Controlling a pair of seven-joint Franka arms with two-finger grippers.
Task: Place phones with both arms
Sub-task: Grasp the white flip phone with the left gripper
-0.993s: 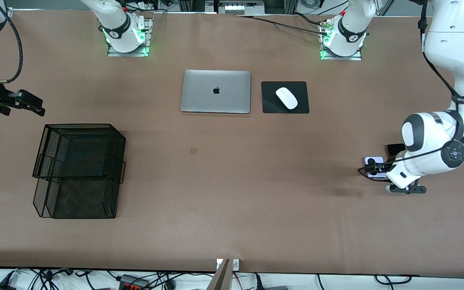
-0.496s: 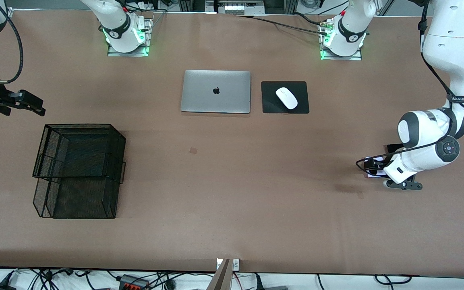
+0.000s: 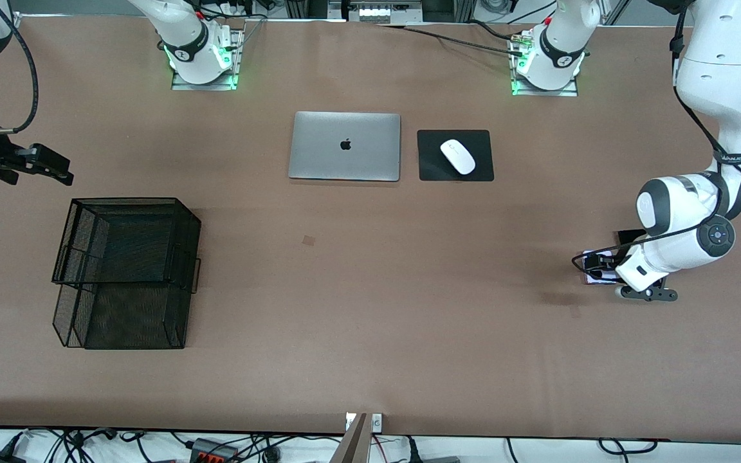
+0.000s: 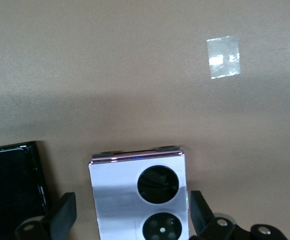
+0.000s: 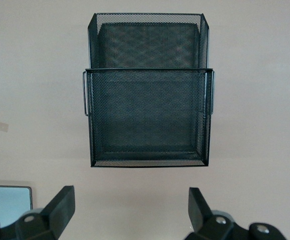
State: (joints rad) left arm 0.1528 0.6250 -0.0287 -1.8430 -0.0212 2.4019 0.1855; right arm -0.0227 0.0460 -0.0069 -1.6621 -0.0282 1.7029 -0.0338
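Left tool (image 4: 129, 217) spread wide astride the lilac flip phone (image 4: 138, 197) (black phone (image 4: 12, 185) just beside); right tool (image 5: 129, 212) gaping over the mesh tray (image 5: 147, 90).

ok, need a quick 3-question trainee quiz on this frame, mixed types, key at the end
1. True or false: the left gripper is shut on the small squarish lilac flip phone.
2. Multiple choice: the black two-tier wire mesh tray sits
A. toward the right arm's end of the table
B. on the closed silver laptop
C. under the left gripper
3. Fill in: the white mouse rests on a black ____.

Key
1. False: the fingers stand open on either side of the phone, which lies flat on the brown table.
2. A. The right gripper, open, is up in the air with the tray in its wrist view.
3. Mouse pad.
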